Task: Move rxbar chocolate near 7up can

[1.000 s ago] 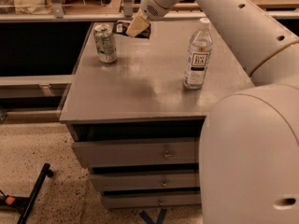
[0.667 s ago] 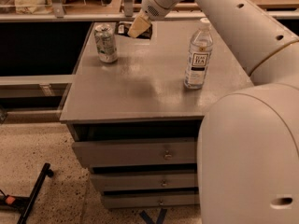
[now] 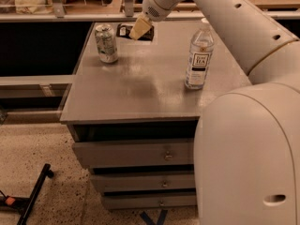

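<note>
My gripper point(image 3: 140, 28) sits at the far edge of the grey table point(image 3: 140, 90), holding the rxbar chocolate point(image 3: 122, 31) and covering its middle from my view. It is clamped on the bar. The bar is held above the table near the back edge, its long axis running left to right across the tabletop, with the pale label patch at the end that points toward the 7up can point(image 3: 107, 43). The can stands upright just in front and to the left of that end. A water bottle point(image 3: 198, 55) stands upright well apart on the right.
</note>
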Action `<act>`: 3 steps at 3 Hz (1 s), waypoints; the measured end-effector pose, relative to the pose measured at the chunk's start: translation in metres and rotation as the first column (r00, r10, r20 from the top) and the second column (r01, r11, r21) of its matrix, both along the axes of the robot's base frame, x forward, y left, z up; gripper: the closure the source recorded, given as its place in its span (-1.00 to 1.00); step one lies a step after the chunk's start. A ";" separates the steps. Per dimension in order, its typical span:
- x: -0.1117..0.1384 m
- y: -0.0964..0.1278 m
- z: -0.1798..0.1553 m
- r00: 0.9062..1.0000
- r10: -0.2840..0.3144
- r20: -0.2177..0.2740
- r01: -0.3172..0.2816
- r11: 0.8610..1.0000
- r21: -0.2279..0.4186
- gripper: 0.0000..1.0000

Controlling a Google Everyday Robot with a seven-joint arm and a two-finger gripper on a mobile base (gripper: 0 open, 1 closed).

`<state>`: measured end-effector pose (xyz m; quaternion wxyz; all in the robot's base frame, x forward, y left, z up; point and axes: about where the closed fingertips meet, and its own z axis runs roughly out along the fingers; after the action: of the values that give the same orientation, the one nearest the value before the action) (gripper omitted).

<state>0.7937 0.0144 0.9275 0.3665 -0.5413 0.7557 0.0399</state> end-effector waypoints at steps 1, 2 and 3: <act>-0.002 0.000 -0.005 1.000 0.023 -0.005 -0.023 0.999 -0.043 1.00; -0.005 0.000 -0.008 0.999 0.043 -0.011 -0.044 0.996 -0.073 0.65; -0.005 0.002 -0.012 0.999 0.046 -0.016 -0.047 0.996 -0.074 0.17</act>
<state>0.7887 0.0162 0.9157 0.3397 -0.5717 0.7464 0.0240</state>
